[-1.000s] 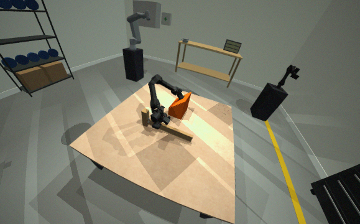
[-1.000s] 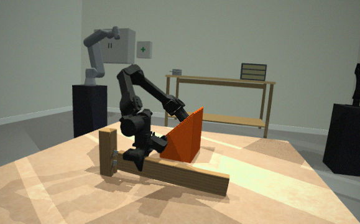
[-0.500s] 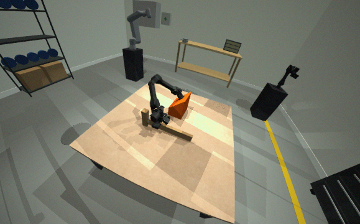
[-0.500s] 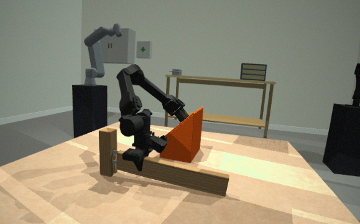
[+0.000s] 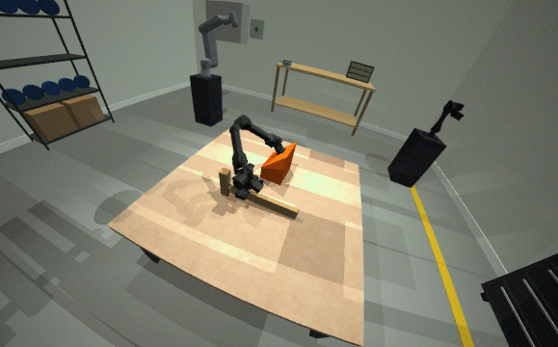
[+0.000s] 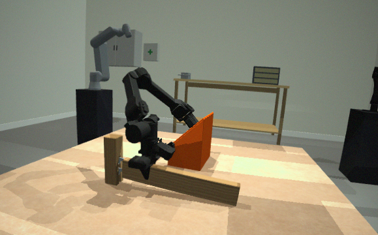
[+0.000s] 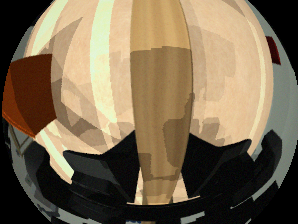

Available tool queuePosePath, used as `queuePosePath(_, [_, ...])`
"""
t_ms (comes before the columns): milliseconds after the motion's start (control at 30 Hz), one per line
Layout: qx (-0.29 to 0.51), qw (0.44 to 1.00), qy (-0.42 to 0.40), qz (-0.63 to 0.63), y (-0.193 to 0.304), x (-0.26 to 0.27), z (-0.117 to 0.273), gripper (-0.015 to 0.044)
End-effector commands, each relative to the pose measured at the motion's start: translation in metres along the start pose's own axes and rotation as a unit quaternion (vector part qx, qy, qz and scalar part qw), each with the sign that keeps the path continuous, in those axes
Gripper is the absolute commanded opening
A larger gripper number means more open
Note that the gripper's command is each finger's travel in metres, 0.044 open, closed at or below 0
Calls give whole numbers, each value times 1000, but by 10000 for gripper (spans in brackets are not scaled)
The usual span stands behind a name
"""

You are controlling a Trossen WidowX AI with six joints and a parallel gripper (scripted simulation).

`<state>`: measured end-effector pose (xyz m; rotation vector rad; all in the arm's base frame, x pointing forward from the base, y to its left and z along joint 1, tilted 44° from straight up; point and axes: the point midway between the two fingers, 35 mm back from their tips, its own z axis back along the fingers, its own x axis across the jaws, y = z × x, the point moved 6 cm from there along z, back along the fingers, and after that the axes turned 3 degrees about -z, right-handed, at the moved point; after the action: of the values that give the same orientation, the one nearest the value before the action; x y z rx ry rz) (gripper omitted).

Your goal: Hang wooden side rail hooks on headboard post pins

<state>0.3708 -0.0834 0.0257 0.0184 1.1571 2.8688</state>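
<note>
the gripper point(image 5: 243, 194) point(image 6: 147, 167) point(image 7: 157, 128), part-closed, grips the rail point(image 5: 276, 203) point(image 6: 192, 184) point(image 7: 161, 100); released with hooks perhaps unseated, its raised end could drop.

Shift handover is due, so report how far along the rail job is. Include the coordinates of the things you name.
Looks done: the long wooden rail's point(image 5: 279, 204) point(image 6: 195, 186) point(image 7: 161, 75) hook end is up at the upright wooden post point(image 5: 225, 182) point(image 6: 111, 160).
In hand: the black gripper point(image 6: 154, 163) point(image 7: 157, 128) grips the rail.
Left: seating, which I can't confirm, then release and withdrawal.
</note>
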Motion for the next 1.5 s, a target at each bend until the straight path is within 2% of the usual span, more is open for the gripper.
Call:
queuePosePath(0, [0,1000,5,2,1,-3,4,0])
queuePosePath(1467, [0,1000,5,2,6,-2,4,0])
